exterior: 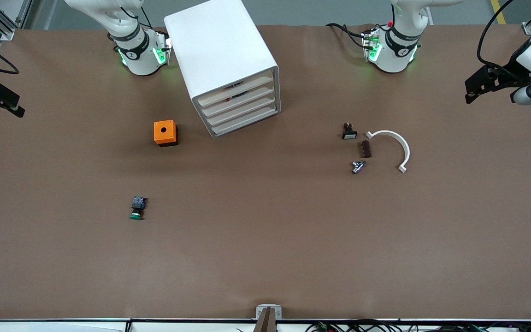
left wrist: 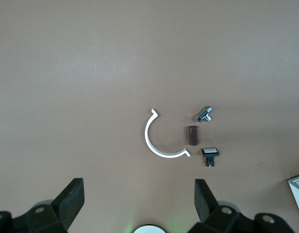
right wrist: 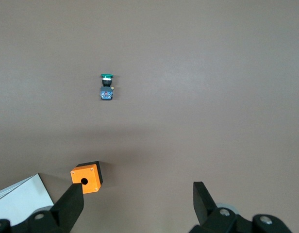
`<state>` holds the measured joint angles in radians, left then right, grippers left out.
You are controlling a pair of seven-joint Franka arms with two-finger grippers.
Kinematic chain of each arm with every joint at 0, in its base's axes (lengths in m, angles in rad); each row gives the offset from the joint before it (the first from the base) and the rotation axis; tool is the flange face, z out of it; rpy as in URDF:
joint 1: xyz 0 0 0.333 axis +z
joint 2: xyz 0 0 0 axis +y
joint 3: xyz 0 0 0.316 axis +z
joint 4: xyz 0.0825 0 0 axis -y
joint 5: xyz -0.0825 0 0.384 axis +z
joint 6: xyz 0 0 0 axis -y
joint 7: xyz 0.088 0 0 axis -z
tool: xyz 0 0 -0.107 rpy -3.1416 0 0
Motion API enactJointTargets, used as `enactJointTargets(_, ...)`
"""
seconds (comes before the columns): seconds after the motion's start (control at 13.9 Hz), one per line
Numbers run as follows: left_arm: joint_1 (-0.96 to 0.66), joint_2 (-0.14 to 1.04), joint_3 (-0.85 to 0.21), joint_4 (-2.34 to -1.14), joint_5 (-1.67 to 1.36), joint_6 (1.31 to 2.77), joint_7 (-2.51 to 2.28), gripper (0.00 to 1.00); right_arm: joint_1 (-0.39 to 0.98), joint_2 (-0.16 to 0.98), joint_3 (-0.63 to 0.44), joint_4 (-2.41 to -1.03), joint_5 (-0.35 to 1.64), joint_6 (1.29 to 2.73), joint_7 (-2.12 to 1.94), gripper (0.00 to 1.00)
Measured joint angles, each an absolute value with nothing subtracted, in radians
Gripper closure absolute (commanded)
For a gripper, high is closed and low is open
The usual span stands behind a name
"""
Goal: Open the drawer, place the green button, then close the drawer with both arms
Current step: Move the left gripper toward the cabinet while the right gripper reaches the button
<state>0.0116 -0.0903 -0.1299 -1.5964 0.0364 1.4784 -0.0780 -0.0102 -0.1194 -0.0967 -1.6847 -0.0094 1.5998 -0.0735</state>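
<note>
The white four-drawer cabinet stands between the two arm bases, and all its drawers are shut. The drawer is third from the top, with a cream front. The button, with a green cap and a black and blue body, lies on its side on the table, nearer the front camera than the orange box. It also shows in the right wrist view. My left gripper hangs open and empty, high over the left arm's end of the table. My right gripper hangs open and empty, high over the right arm's end.
The orange box with a hole sits beside the cabinet. Toward the left arm's end lie a small black-and-white switch, a brown cylinder, a metal fitting and a white arc-shaped piece.
</note>
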Motion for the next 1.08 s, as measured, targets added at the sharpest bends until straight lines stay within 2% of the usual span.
enactJointTargets(0.43,0.011,-0.055,-0.130,-1.597,0.036,1.480,-0.080,0.00,-0.010,-0.119,-0.098,-1.685,-0.009,1.601,-0.074,0.00)
enactJointTargets(0.86,-0.017,0.147,-0.140,-1.598,0.036,1.629,-0.146,0.00,-0.010,-0.117,-0.099,-1.661,-0.009,1.606,-0.073,0.00)
enactJointTargets(1.08,-0.060,0.260,-0.141,-1.593,0.036,1.690,-0.306,0.00,-0.011,-0.068,-0.099,-1.663,-0.010,1.604,-0.073,0.00)
